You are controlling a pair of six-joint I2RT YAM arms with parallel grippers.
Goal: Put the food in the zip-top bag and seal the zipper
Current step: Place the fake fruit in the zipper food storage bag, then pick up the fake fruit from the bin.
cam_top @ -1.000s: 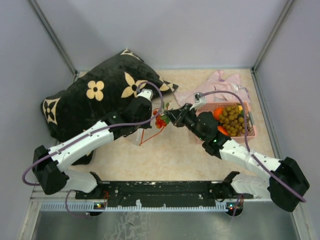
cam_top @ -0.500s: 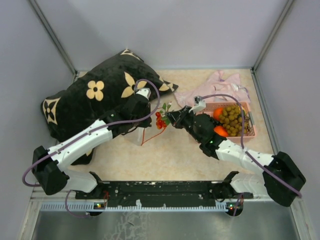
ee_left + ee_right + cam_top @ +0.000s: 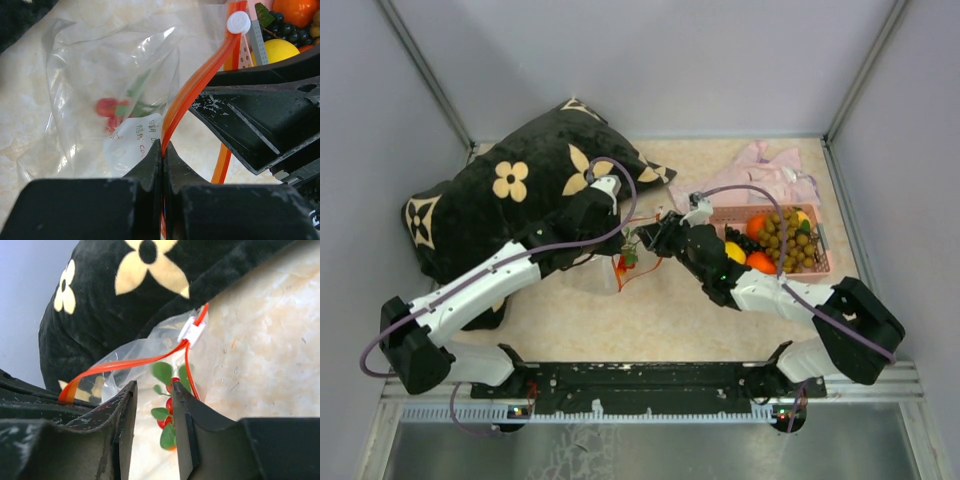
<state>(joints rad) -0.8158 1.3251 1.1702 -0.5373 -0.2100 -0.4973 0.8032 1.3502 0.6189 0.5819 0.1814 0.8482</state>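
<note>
The clear zip-top bag (image 3: 600, 272) lies on the table in front of the pillow. My left gripper (image 3: 618, 232) is shut on its orange-red zipper strip (image 3: 172, 115) and holds the mouth up. A red berry sprig with green leaves (image 3: 627, 258) lies loose inside the bag (image 3: 75, 75), and also shows in the left wrist view (image 3: 114, 107). My right gripper (image 3: 652, 240) is open at the bag's mouth (image 3: 152, 405), with the sprig (image 3: 170, 415) just past its fingertips. The white slider (image 3: 192, 330) sits at the strip's far end. A lemon (image 3: 735, 252), oranges (image 3: 760, 262) and a grape bunch (image 3: 785, 240) lie in the basket.
The pink basket (image 3: 825, 258) stands right of the grippers, with a pale pink cloth (image 3: 770, 170) behind it. A large black flowered pillow (image 3: 510, 200) fills the back left, touching the bag. The two grippers are very close together. Grey walls enclose the table.
My right gripper moved left to the bag's mouth with the red berry sprig and let it go; the sprig now lies inside the bag. My left gripper kept hold of the zipper strip.
</note>
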